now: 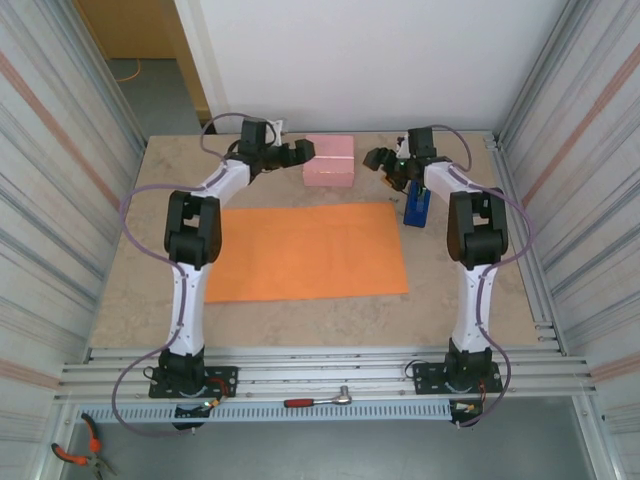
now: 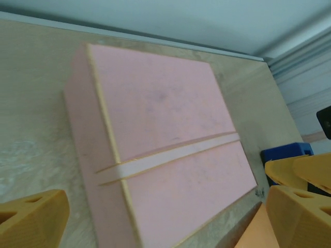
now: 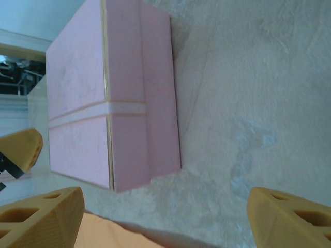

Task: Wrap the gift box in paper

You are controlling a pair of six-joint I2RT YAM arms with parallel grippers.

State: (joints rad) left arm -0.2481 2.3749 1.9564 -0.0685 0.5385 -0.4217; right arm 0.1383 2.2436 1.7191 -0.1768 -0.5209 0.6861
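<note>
The pale pink gift box (image 1: 329, 161) sits flat at the back middle of the table, with a lighter band across its lid (image 2: 165, 139). The orange paper (image 1: 305, 252) lies flat in front of it, a narrow strip of table apart. My left gripper (image 1: 300, 150) hovers at the box's left side, open, its fingers (image 2: 31, 219) spread narrower than the box. At the box's right side my right gripper (image 1: 375, 158) is also open and empty, and the box (image 3: 114, 103) lies ahead and left of its fingers (image 3: 289, 217). A corner of the paper (image 3: 114, 232) shows at the bottom of that view.
A blue tape dispenser (image 1: 417, 208) stands right of the paper, under the right arm. Corrugated metal walls close in both sides and a white wall runs behind the box. A ratchet wrench (image 1: 318, 400) lies on the front rail, with pliers (image 1: 78, 455) at the bottom left.
</note>
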